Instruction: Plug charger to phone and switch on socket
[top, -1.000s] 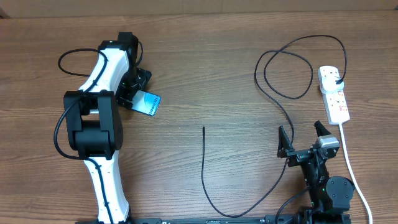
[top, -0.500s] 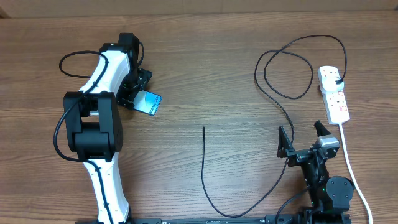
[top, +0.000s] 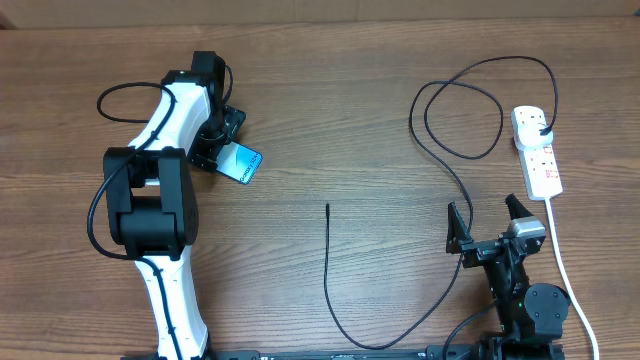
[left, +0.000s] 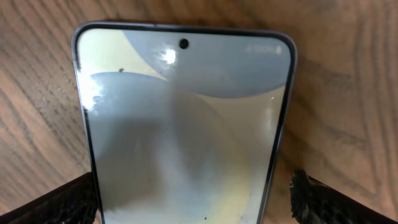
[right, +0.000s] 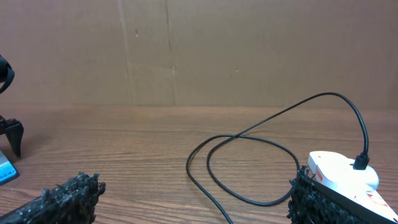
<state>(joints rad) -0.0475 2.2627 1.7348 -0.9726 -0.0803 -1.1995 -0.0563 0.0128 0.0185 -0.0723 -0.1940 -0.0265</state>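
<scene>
Overhead: left gripper (top: 222, 148) sits open over the phone (top: 240, 163) at upper left; the charger (top: 327, 262) lies mid-table; the socket (top: 536, 150) sits far right. Left wrist: fingers (left: 65, 202) flank the phone's edges. Right wrist: right gripper (right: 193, 199) spread wide, empty.

Brown wood-grain table (top: 330, 120), plain tan cardboard wall (right: 199, 50) along its far edge

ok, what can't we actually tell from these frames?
- Phone bottom edge and port: cut off by the left wrist frame; overhead, that end shows but is too small to make out.
- Socket switch state: too small overhead; right wrist view crops the strip.
- Charger connector tip: too thin overhead to read its type.
- Left finger contact on phone: unclear.
</scene>
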